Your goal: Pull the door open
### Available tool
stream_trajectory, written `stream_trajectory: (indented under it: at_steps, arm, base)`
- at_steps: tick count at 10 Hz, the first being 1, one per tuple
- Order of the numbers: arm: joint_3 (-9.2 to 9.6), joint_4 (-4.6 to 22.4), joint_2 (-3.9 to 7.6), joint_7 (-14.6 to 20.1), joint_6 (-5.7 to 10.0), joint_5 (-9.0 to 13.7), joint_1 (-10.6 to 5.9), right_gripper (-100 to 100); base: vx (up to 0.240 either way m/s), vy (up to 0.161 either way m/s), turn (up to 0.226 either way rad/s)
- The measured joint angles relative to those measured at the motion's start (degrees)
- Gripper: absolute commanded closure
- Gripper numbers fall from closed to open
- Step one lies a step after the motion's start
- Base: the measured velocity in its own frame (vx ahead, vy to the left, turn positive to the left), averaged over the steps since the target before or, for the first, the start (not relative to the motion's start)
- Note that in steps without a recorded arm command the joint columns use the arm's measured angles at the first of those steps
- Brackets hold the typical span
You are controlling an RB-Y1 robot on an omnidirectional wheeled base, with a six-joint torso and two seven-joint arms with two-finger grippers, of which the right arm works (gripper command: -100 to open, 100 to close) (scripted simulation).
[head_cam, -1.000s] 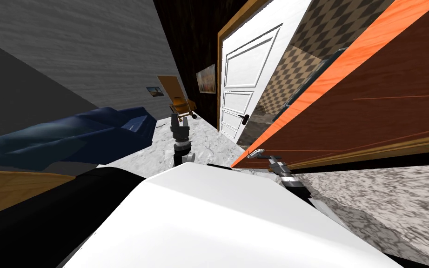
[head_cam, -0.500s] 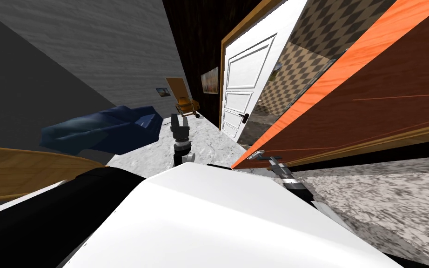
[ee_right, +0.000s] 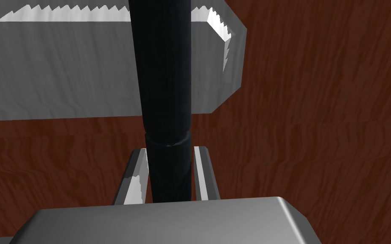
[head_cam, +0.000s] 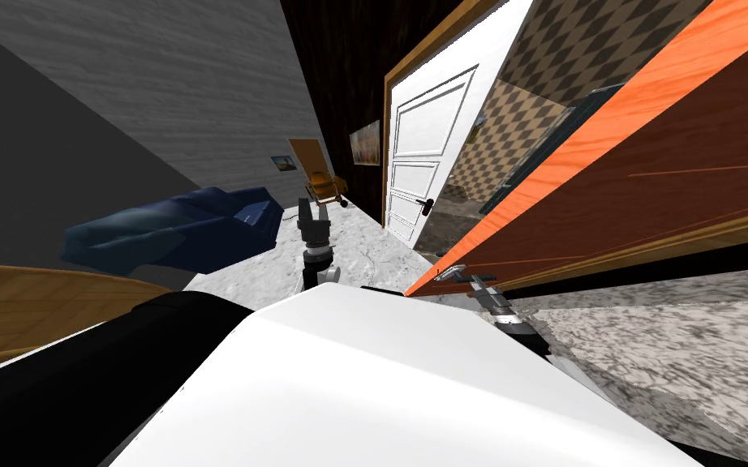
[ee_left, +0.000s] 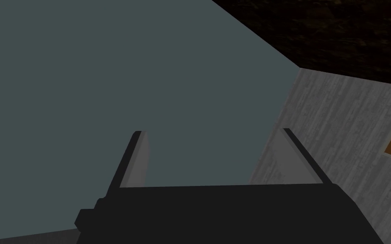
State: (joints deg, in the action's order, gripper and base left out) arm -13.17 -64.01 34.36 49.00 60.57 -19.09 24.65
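A dark red-brown door with an orange edge stands partly swung out at my right. Its black lever handle runs out from a silver plate on the door's face. My right gripper is shut on that handle, with a finger pressed to each side. In the head view the right gripper sits at the door's near lower corner, beside the silver plate. My left gripper is held out ahead over the floor, and the left gripper is open and holds nothing.
A white panelled door stands open further ahead in a wooden frame. A blue sofa lies at the left, with a yellow-brown chair beyond it. A curved wooden edge is close at my left. The floor is grey marble.
My view has turned: the sofa has slid right and the wooden edge at the left shows more. The right gripper stays shut on the handle, and the left arm has not moved.
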Motion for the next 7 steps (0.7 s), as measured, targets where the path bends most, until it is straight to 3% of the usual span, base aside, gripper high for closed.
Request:
stream_trajectory:
  at_steps: [7]
  arm:
    - [0.17, 1.35, -0.74, -0.64, 5.55, -1.48, 0.33, 100]
  base:
    - [0.051, 0.063, -0.014]
